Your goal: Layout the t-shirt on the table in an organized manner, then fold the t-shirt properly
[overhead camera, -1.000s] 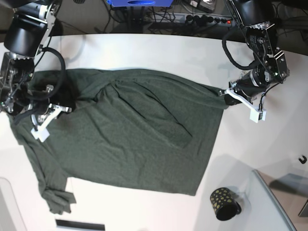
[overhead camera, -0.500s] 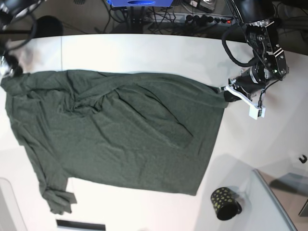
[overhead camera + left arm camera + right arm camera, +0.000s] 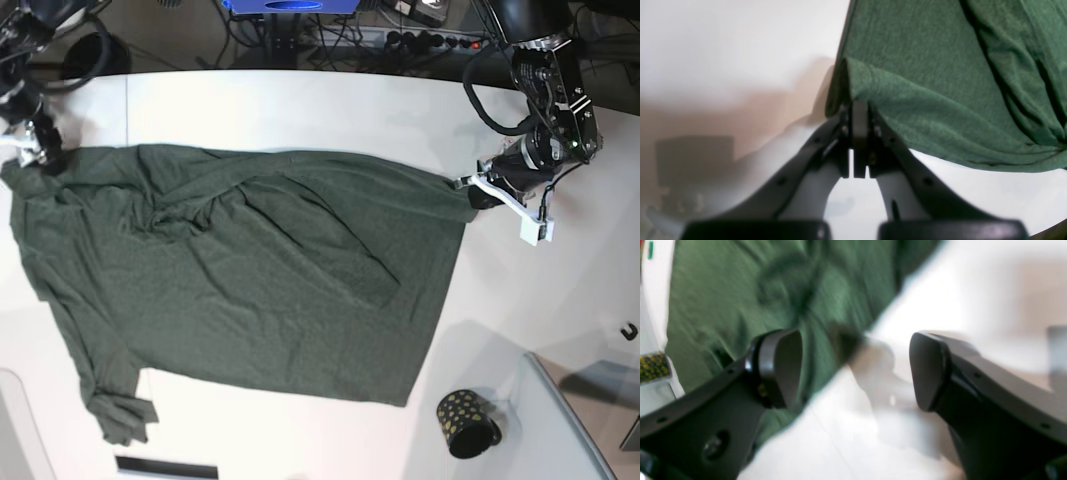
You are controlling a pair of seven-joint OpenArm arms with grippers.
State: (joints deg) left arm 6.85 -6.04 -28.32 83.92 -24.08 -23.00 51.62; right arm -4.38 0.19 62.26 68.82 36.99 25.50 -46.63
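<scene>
Smooth white table [image 3: 300, 100], creased green t-shirt [image 3: 250, 270], left gripper [image 3: 858, 110] pinching hem, right gripper [image 3: 857, 370] open

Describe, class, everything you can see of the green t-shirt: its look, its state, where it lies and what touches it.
The t-shirt is dark green, thin and soft-looking, plain, with short sleeves. It lies spread on the white table, mostly flat but creased near its upper middle, with one sleeve bunched at the lower left of the base view. The left gripper is shut on its edge at the right corner. The right gripper stands open above the far left corner, holding nothing.
</scene>
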